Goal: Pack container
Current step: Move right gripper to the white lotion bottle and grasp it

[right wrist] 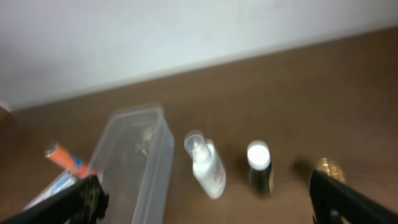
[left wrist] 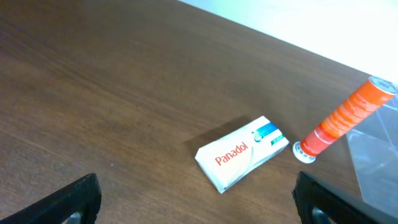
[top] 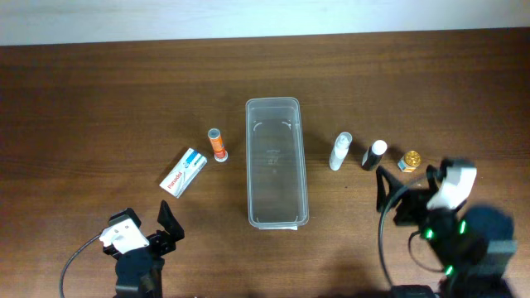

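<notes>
The clear plastic container (top: 275, 161) lies lengthwise at the table's middle with nothing in it; its corner shows in the left wrist view (left wrist: 376, 149) and it shows in the right wrist view (right wrist: 134, 158). To its left lie a white Panadol box (top: 184, 171) (left wrist: 241, 152) and an orange tube (top: 218, 145) (left wrist: 345, 117) (right wrist: 64, 157). To its right are a white spray bottle (top: 339, 151) (right wrist: 206, 163), a black bottle with a white cap (top: 374, 154) (right wrist: 259, 165) and a small gold-capped jar (top: 409, 159) (right wrist: 329, 167). My left gripper (top: 168, 227) (left wrist: 198, 208) is open and empty, short of the box. My right gripper (top: 406, 187) (right wrist: 211, 208) is open and empty, short of the bottles.
The brown wooden table (top: 99, 99) ends at a white wall along its far edge (top: 265, 16). Cables run from both arms near the front edge.
</notes>
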Robot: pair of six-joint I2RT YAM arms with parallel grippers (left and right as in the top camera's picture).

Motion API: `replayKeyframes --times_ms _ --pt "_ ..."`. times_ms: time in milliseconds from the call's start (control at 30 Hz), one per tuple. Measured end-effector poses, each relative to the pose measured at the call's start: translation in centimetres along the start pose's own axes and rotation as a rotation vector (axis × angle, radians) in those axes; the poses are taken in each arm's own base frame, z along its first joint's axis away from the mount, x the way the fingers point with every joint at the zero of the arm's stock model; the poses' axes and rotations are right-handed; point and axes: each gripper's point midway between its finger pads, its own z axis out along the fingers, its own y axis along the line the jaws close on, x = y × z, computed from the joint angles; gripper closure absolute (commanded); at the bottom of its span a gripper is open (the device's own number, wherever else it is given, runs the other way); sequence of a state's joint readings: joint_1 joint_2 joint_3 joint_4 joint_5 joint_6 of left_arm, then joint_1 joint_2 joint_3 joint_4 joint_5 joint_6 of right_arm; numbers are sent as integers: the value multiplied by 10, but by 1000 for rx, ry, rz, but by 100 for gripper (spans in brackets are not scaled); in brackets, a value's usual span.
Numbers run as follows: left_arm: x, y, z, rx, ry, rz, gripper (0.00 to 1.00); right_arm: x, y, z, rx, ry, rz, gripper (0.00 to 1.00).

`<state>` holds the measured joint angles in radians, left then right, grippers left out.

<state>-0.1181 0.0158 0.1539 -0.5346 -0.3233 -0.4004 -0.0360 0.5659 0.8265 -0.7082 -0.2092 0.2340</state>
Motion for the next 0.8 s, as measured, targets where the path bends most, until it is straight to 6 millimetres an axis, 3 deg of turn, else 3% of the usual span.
replayKeyframes --times_ms 167,367,467,600,800 --pt "0 0 0 0 0 0 1 -30 3 20 54 265 20 2" --pt "0 0 0 -1 -1 0 0 -74 24 64 -41 390 29 1" --pt "0 0 0 -1 0 0 1 -76 25 82 -61 423 13 2" --pt "0 0 0 -1 0 0 1 -50 14 117 -9 545 12 1" --pt "0 0 0 -1 0 0 1 16 11 171 99 770 -30 1"
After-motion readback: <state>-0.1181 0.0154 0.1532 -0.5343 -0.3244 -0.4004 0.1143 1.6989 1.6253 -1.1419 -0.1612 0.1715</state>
